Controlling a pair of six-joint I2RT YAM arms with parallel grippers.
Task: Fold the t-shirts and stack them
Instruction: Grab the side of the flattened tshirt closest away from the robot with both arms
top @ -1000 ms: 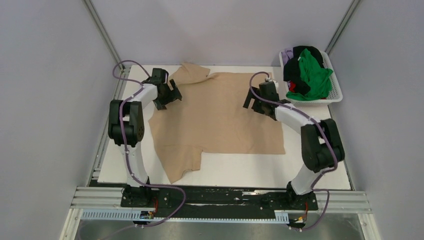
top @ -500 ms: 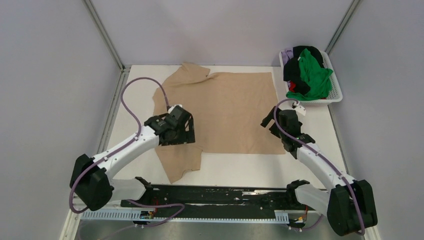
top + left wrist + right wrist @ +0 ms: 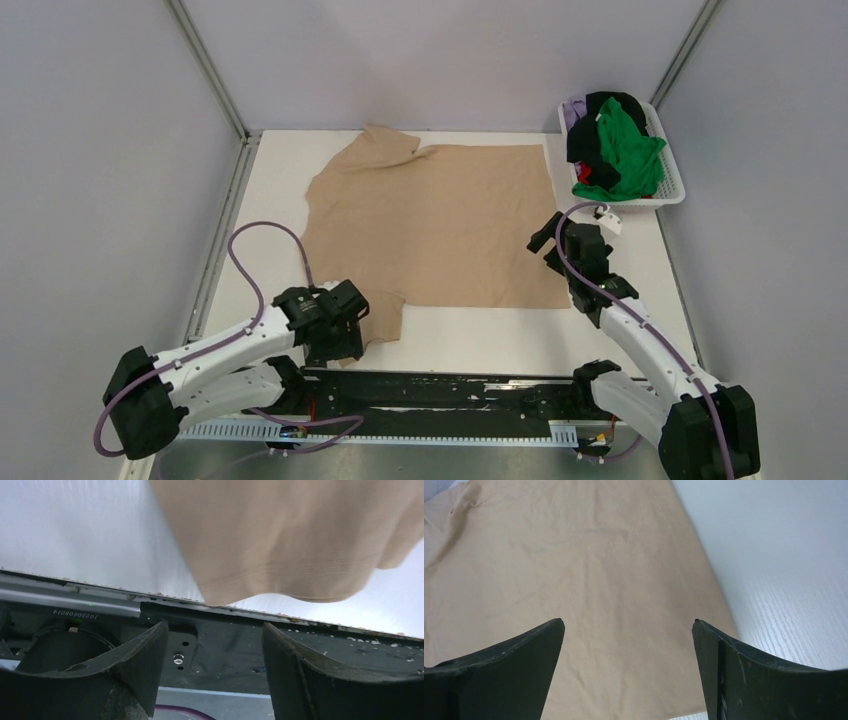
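Note:
The tan-beige t-shirt (image 3: 430,225) lies spread flat on the white table, one sleeve at the far left and one at the near left. My left gripper (image 3: 335,335) is open and empty over the near sleeve's hem (image 3: 280,545), at the table's near edge. My right gripper (image 3: 560,245) is open and empty, above the middle of the shirt's right edge. The green (image 3: 625,150), black (image 3: 590,140), red (image 3: 583,177) and pale purple (image 3: 574,106) t-shirts lie bunched in the basket.
The white latticed basket (image 3: 672,190) stands at the far right corner. The black mounting rail (image 3: 225,640) runs just beyond the table's near edge, under my left fingers. Bare white table (image 3: 784,580) lies right of the shirt. Grey walls enclose the sides.
My left arm has drawn back from the shirt's far left to its near sleeve at the table's edge. My right arm moved a little nearer and to the right.

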